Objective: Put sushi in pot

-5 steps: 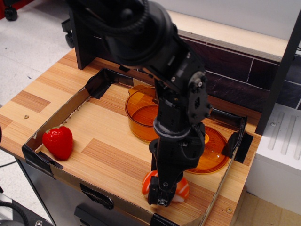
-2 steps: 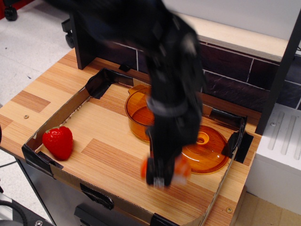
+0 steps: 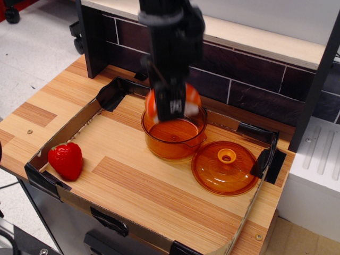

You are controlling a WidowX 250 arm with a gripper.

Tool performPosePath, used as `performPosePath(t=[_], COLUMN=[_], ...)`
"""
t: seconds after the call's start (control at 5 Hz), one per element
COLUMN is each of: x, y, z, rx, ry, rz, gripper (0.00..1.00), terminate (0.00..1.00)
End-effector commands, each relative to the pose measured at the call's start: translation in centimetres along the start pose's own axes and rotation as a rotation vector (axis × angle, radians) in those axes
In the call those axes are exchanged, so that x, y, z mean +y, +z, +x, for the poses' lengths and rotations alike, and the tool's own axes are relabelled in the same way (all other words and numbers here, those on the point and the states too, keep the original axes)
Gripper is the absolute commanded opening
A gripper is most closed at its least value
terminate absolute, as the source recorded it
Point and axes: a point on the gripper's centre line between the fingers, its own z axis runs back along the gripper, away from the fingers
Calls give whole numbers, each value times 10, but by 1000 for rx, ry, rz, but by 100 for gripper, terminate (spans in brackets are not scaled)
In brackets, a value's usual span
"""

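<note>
My black gripper (image 3: 172,109) is shut on the sushi (image 3: 189,103), an orange piece with white stripes that shows on both sides of the fingers. It hangs just above the open mouth of the amber pot (image 3: 172,139), which stands at the back of the cardboard tray. The inside of the pot looks empty. The arm comes straight down from above and hides the pot's far rim.
The flat orange lid (image 3: 226,167) with a knob lies right of the pot. A red strawberry (image 3: 66,160) lies in the tray's front left corner. The low cardboard tray wall (image 3: 69,195) runs round the wooden surface. A dark tiled wall stands behind.
The gripper lifted the sushi from the tray's front floor and carried it back and up, from in front of the lid to just above the pot.
</note>
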Motion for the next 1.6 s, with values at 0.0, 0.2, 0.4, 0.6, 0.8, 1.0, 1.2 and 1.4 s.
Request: performPosePath(t=[0.0,0.2,0.4,0.6,0.8,1.0,1.2,1.4], x=[35,37,35,33,36,36,33,26], y=[-13,-30,-40,-43,-46,-46,-38,-14], z=[-16,-17,-16,-16,-16,-16,-16,-15], rx=[29,52,60,64,77,82,64,17], ry=[149,137,118,116,143,148,149,139], rz=[26,6,20,28,32,33,43,55], gripper=[0,0,0,0,100,100,100,100], terminate=[0,0,0,0,0,0,0,0])
